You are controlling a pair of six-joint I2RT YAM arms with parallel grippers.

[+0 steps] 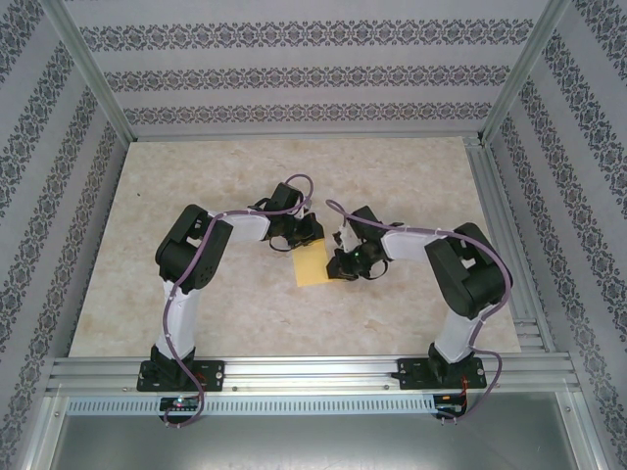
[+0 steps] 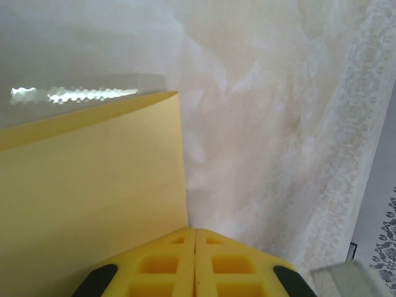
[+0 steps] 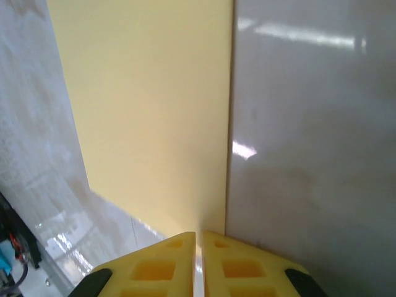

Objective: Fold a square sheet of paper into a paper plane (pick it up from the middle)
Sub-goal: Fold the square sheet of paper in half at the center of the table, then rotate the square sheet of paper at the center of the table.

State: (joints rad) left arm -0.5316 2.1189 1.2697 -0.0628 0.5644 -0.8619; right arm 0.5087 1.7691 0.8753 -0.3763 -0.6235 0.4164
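Observation:
The square sheet of paper (image 1: 312,264) lies flat in the middle of the table, folded into a yellow upright rectangle. My left gripper (image 1: 302,238) is at its far edge. In the left wrist view the paper (image 2: 93,185) runs down to the tip of the gripper (image 2: 195,230), whose jaws are shut tight with nothing between them. My right gripper (image 1: 338,262) is at the paper's right side. In the right wrist view that gripper (image 3: 199,234) sits over the paper's (image 3: 154,111) straight edge, its jaws together but for a thin slit.
The pale marble tabletop (image 1: 196,176) is bare around the paper. An aluminium rail (image 1: 313,372) carries both arm bases at the near edge. Patterned walls and metal posts (image 1: 93,69) close in the sides and back.

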